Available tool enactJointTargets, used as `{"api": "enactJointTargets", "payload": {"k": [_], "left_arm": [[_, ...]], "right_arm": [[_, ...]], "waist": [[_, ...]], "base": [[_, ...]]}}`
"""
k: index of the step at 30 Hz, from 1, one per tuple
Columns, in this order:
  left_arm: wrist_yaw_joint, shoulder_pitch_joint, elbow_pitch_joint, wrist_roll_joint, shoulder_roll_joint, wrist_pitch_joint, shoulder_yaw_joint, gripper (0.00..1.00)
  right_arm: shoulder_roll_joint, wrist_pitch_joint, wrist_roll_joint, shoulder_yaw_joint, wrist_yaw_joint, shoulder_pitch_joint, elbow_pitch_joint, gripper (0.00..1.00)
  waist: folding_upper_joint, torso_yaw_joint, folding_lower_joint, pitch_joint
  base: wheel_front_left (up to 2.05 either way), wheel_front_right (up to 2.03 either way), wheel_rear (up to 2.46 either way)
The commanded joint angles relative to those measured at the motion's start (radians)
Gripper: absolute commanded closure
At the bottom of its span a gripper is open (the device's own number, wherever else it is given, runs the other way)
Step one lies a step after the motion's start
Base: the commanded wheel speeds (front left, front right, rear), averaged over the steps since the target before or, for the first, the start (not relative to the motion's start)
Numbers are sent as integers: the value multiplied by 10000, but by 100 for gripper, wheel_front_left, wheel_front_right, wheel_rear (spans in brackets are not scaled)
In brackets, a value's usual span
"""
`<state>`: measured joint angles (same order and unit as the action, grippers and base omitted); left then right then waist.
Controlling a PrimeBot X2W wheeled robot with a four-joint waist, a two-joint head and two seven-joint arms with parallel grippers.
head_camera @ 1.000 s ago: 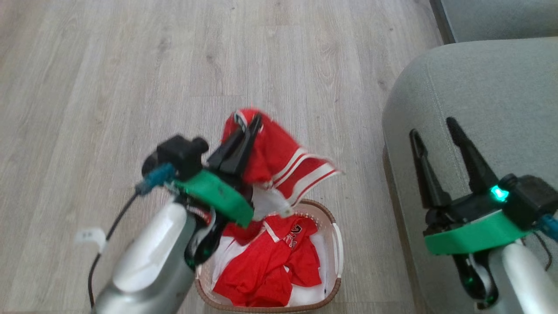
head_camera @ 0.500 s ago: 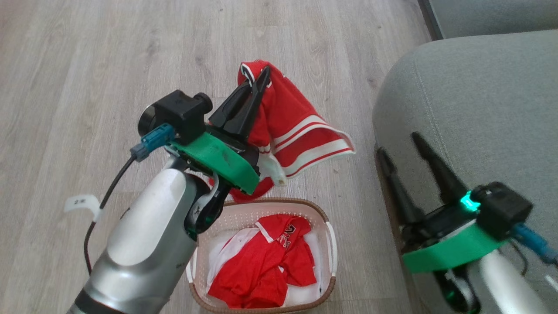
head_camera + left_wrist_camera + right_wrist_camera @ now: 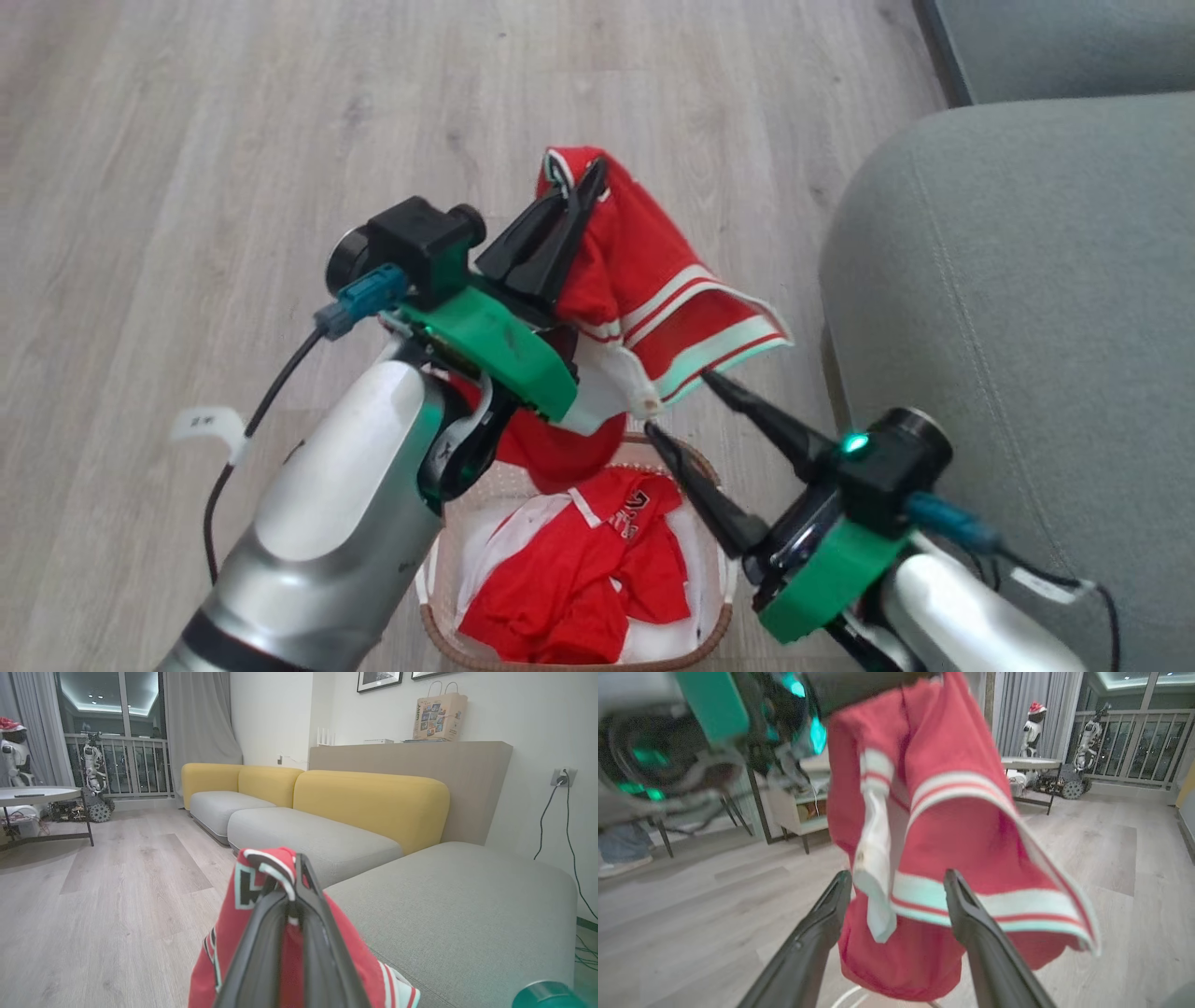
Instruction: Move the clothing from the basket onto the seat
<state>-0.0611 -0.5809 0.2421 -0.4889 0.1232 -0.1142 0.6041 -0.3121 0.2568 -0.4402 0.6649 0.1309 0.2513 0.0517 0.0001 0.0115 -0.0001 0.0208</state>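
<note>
My left gripper [image 3: 583, 182] is shut on a red jersey [image 3: 653, 289] with white stripe trim, which hangs above the floor beyond the basket [image 3: 719, 560]. In the left wrist view the fingertips [image 3: 299, 868] pinch the red cloth [image 3: 254, 882]. My right gripper [image 3: 677, 401] stands open just under the jersey's striped hem, its fingers [image 3: 831, 905] either side of the hanging cloth [image 3: 934, 835]. More red clothing [image 3: 579, 569] lies in the basket. The grey-green seat [image 3: 1027, 261] is to the right.
Pale wood floor [image 3: 233, 140] stretches left and ahead. In the left wrist view, yellow-backed sofa sections [image 3: 369, 802] and a round table [image 3: 32, 795] stand farther off. A cable [image 3: 252, 420] trails from my left wrist.
My right gripper swung left from over the seat to just under the hanging jersey's hem. The left gripper lifted the jersey clear of the basket and a little rightward. The head view shifted slightly.
</note>
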Motion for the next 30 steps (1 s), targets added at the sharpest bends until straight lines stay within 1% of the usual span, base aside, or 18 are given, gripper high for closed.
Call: {"api": "enactJointTargets", "payload": {"k": [1,4,8,16,20,29,30], "left_arm": [[-30,-778,-303,-83,87,32,-333,100],[-112,-795,-340,-152,-16,104,-147,100],[-226,-823,-411,-275,-137,256,128,100],[-348,-1019,-336,-450,-338,412,545,100],[-339,-1098,-283,-557,-435,380,654,100],[-285,-1099,-245,-687,-498,333,768,100],[-279,-1101,-239,-695,-501,323,776,100]], "right_arm": [[61,49,248,226,-2,346,129,0],[262,49,523,389,-2,627,951,0],[593,49,807,381,-2,1036,1605,0],[1235,49,1222,-249,-2,1477,2308,0],[1596,49,1139,-481,-2,1644,2853,0],[1864,49,1013,-613,-2,1967,3266,0],[1869,49,982,-603,-2,1988,3271,5]], "waist": [[-1,139,1,-63],[-1,346,1,-140],[-1,604,1,-206],[-1,1058,1,-260],[-1,1177,1,-243],[-1,1193,1,-196],[-1,1187,1,-189]], "base": [[0,0,0],[0,0,0],[0,0,0],[0,0,0],[0,0,0],[0,0,0],[0,0,0]]}}
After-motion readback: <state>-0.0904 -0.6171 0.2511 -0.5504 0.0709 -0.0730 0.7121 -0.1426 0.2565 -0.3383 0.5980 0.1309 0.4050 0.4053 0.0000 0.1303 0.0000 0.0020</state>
